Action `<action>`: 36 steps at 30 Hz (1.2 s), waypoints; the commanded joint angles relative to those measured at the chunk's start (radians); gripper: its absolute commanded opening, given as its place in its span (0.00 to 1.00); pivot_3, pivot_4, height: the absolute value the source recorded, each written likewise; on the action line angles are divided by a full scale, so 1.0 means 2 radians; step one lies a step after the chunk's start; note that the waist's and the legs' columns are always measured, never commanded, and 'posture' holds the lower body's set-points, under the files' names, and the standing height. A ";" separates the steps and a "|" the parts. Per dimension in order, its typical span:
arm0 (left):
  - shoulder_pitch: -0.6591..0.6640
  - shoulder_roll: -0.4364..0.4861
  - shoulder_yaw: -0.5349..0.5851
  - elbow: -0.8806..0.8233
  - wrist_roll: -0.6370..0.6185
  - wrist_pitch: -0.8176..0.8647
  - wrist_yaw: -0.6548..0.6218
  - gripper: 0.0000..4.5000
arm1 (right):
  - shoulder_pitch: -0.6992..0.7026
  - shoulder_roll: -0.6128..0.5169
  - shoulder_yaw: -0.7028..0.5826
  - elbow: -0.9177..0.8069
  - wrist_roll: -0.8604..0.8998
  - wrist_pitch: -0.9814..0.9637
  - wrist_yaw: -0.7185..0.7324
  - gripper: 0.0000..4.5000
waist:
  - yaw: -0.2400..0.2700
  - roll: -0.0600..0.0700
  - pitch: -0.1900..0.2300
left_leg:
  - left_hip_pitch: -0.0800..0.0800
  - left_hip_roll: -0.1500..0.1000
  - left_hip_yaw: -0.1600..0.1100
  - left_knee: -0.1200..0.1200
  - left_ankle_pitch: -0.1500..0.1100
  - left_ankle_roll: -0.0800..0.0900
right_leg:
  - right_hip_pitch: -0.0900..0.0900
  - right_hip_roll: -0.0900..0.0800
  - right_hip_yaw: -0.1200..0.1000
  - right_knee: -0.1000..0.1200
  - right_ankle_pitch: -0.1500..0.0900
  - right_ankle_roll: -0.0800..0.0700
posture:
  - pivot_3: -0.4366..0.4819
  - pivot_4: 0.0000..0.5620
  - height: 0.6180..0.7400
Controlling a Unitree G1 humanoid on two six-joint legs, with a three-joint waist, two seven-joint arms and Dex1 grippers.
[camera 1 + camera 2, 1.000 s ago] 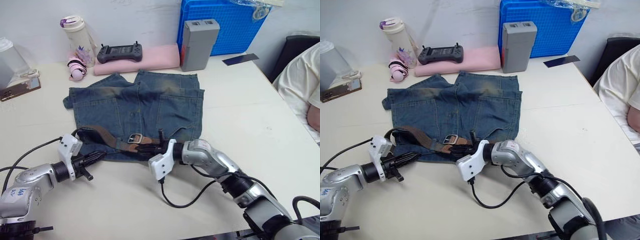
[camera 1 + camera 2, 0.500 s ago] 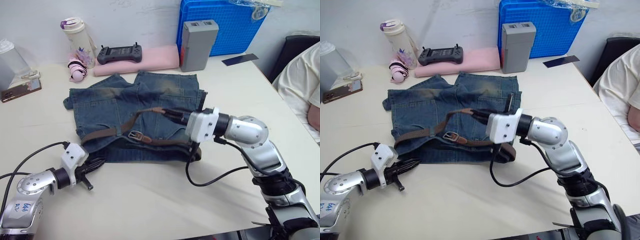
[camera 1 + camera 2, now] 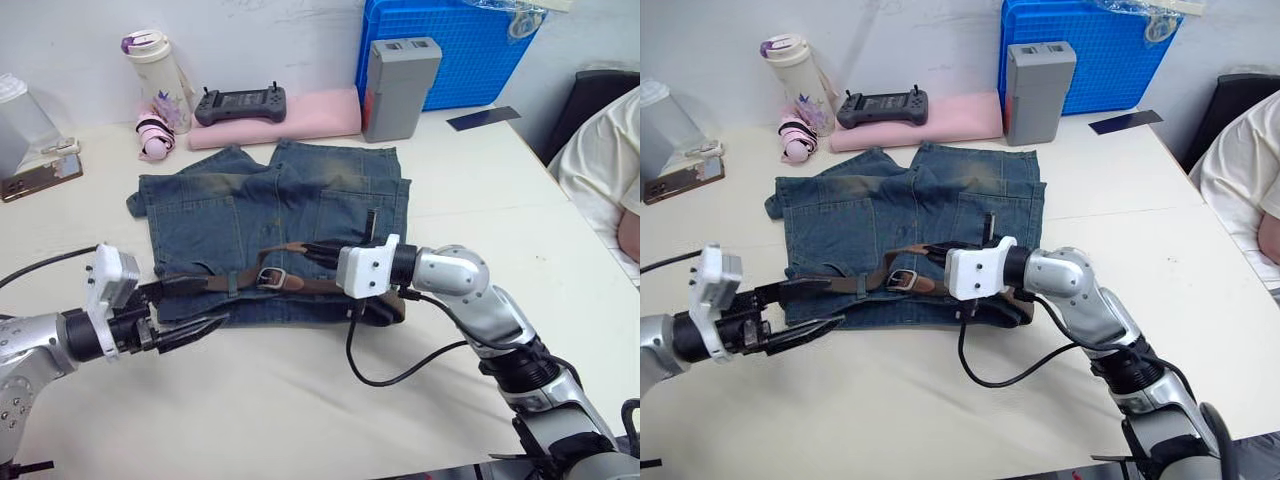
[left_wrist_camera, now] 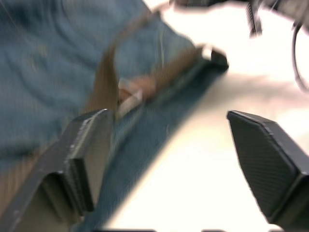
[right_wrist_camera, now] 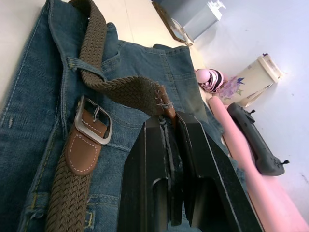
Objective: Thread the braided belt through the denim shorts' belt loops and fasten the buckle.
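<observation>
The denim shorts [image 3: 270,215] lie flat on the table, waistband toward me. The braided belt [image 3: 200,283] runs along the waistband, and its silver buckle [image 3: 271,277] rests near the middle. A belt loop [image 5: 79,65] crosses the belt. My right gripper [image 5: 166,116] is shut on the belt's leather tip, just right of the buckle and slightly above the denim. My left gripper [image 3: 205,303] is open at the waistband's left end, with one finger [image 4: 89,145] over the belt and denim and the other over bare table.
At the back stand a blue crate [image 3: 450,45], a grey box [image 3: 398,85], a pink folded cloth [image 3: 290,118] with a black controller [image 3: 240,103] on it, and a bottle [image 3: 155,75]. A phone [image 3: 40,172] lies far left. A person [image 3: 605,170] sits at the right edge.
My right gripper has lifted the belt tip up. My left gripper has opened and moved up to the waistband's left end.
</observation>
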 commanded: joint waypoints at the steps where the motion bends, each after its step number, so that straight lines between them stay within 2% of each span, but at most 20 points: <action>1: -0.029 -0.016 -0.065 0.027 0.102 -0.070 0.044 0.90 | -0.013 0.009 -0.007 -0.008 0.001 -0.012 -0.006 0.00 | -0.001 0.000 0.000 | 0.000 0.000 0.000 0.000 0.000 0.000 | 0.000 0.000 0.000 0.000 0.000 0.000 | 0.48 0.27 0.47; 4: -0.055 -0.048 -0.102 0.069 0.155 -0.117 0.072 0.90 | -0.016 0.014 -0.008 -0.010 0.002 -0.011 -0.008 0.00 | -0.001 0.000 0.000 | 0.000 0.000 0.001 0.000 0.000 0.000 | 0.000 0.000 0.000 0.000 0.000 0.000 | 0.48 0.27 0.47; 7: -0.065 -0.073 -0.120 0.096 0.173 -0.147 0.070 0.90 | -0.016 0.016 -0.010 -0.015 0.002 -0.007 -0.007 0.00 | -0.002 0.000 0.000 | 0.000 0.000 0.001 0.000 0.000 0.000 | -0.001 0.000 0.000 0.000 0.000 0.000 | 0.48 0.27 0.47; 14: -0.099 -0.116 -0.135 0.119 0.162 -0.147 0.068 0.90 | -0.012 0.016 -0.008 -0.033 0.002 0.007 -0.004 0.00 | -0.001 0.000 0.000 | -0.001 0.000 0.000 0.000 0.000 0.000 | -0.001 0.000 0.000 0.000 0.000 0.000 | 0.48 0.27 0.47; 20: -0.113 -0.127 -0.140 0.116 0.161 -0.138 0.063 0.90 | -0.010 0.017 -0.006 -0.039 -0.002 0.013 -0.006 0.00 | -0.003 -0.001 0.000 | -0.001 0.000 0.000 0.000 0.000 0.000 | -0.001 0.000 0.000 0.000 0.000 0.000 | 0.48 0.27 0.47; 23: -0.111 -0.123 -0.138 0.118 0.160 -0.138 0.056 0.75 | -0.009 0.019 -0.006 -0.040 -0.003 0.014 -0.007 0.00 | -0.002 -0.001 0.000 | -0.001 0.000 0.000 0.000 0.000 0.000 | -0.001 0.000 0.000 0.000 0.000 0.000 | 0.48 0.27 0.47; 25: -0.110 -0.121 -0.137 0.118 0.160 -0.138 0.053 0.54 | -0.009 0.019 -0.007 -0.040 -0.003 0.015 -0.007 0.00 | -0.001 -0.001 0.000 | -0.001 0.000 0.000 0.001 0.000 0.000 | -0.001 0.000 0.000 0.000 0.000 0.000 | 0.48 0.27 0.47; 26: -0.109 -0.121 -0.135 0.117 0.160 -0.138 0.053 0.48 | -0.008 0.019 -0.006 -0.041 -0.003 0.016 -0.007 0.00 | -0.001 -0.001 0.000 | -0.001 0.000 0.000 0.001 0.000 0.000 | -0.001 0.000 0.000 0.000 0.000 0.000 | 0.48 0.27 0.47; 30: -0.112 -0.124 -0.133 0.116 0.162 -0.139 0.057 0.07 | -0.007 0.019 -0.006 -0.042 0.000 0.022 -0.002 0.00 | -0.001 -0.001 0.000 | -0.001 0.000 0.000 0.001 0.000 0.000 | -0.001 0.000 0.000 0.000 0.000 0.000 | 0.48 0.27 0.47; 31: -0.114 -0.125 -0.134 0.115 0.163 -0.139 0.060 0.01 | -0.006 0.018 -0.005 -0.044 0.001 0.024 0.000 0.00 | -0.001 -0.001 0.000 | -0.001 0.000 0.000 0.001 0.000 0.000 | -0.001 0.000 0.000 0.000 0.000 0.000 | 0.48 0.27 0.47; 36: -0.117 -0.126 -0.129 0.110 0.160 -0.136 0.069 0.01 | -0.003 0.019 -0.009 -0.051 0.010 0.047 0.006 0.00 | -0.001 -0.001 0.000 | -0.001 0.000 0.000 0.001 0.000 0.000 | -0.001 0.000 0.000 0.000 0.000 0.000 | 0.48 0.27 0.47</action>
